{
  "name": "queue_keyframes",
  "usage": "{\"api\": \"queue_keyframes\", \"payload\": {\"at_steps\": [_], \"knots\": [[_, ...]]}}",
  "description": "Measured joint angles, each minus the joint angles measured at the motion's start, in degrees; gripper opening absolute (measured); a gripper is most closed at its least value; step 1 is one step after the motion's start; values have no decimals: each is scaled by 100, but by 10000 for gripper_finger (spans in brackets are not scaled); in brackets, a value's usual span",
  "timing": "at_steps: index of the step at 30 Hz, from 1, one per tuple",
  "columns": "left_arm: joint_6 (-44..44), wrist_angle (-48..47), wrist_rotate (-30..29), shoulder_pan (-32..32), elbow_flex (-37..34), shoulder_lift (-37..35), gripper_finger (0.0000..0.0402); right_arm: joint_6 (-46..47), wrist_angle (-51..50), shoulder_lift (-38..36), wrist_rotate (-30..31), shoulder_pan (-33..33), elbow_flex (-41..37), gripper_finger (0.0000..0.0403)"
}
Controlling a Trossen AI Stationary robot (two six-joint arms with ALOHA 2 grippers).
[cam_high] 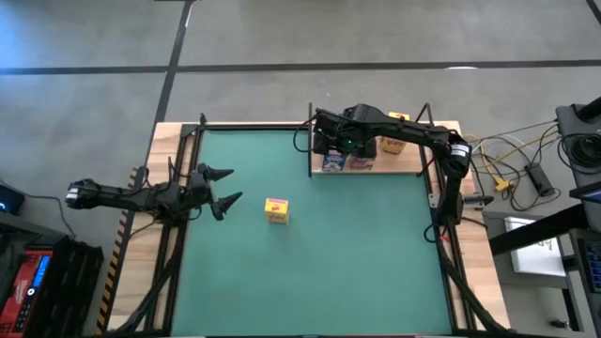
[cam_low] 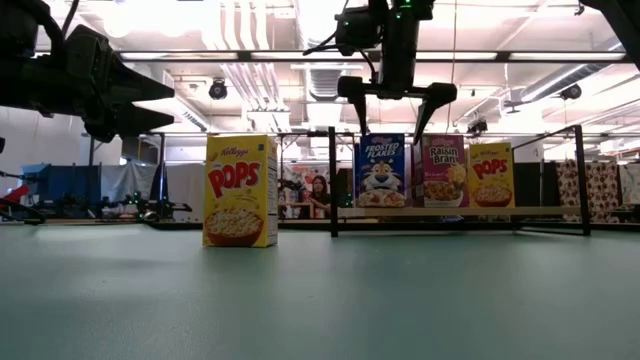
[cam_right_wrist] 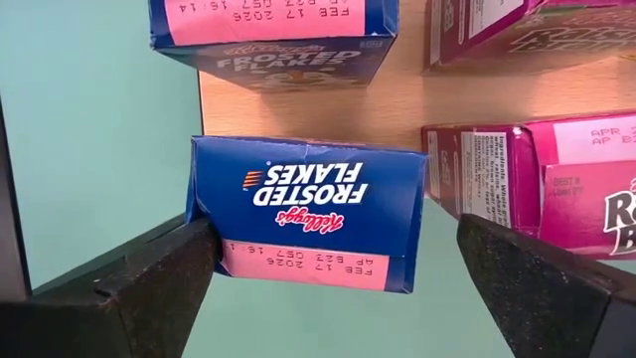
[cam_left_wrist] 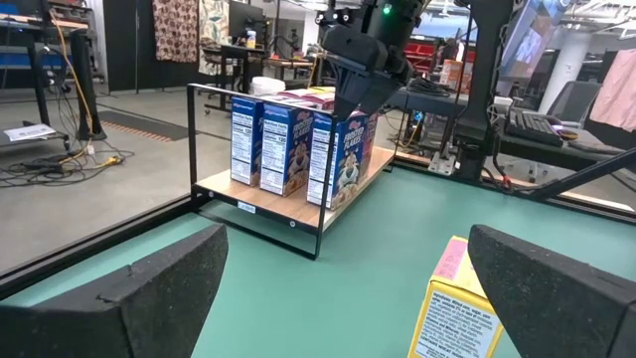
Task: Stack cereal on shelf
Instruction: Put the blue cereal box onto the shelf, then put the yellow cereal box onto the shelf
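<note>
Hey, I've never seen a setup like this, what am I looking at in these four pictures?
Two robot arms work at a green table. One picture looks down from above, one looks level across the tabletop, and two come from cameras on the arms' wrists. The right gripper hangs over a small wooden shelf at the far edge, its fingers open, either side of a blue Frosted Flakes box without squeezing it. More cereal boxes stand on the shelf. The left gripper waits open at the left side. A yellow Pops box stands alone on the table. Nothing is held.
</note>
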Motion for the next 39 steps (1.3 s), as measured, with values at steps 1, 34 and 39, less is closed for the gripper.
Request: {"api": "queue_keyframes", "payload": {"at_steps": [1,34,39], "knots": [[1,0,-1,1,0,0,399,0,2,0,-1,0,0,400],[-1,0,1,1,0,0,399,144,-342,122,-3,66,216,400],[-1,2,1,1,0,0,399,159,-463,122,-1,74,439,400]]}}
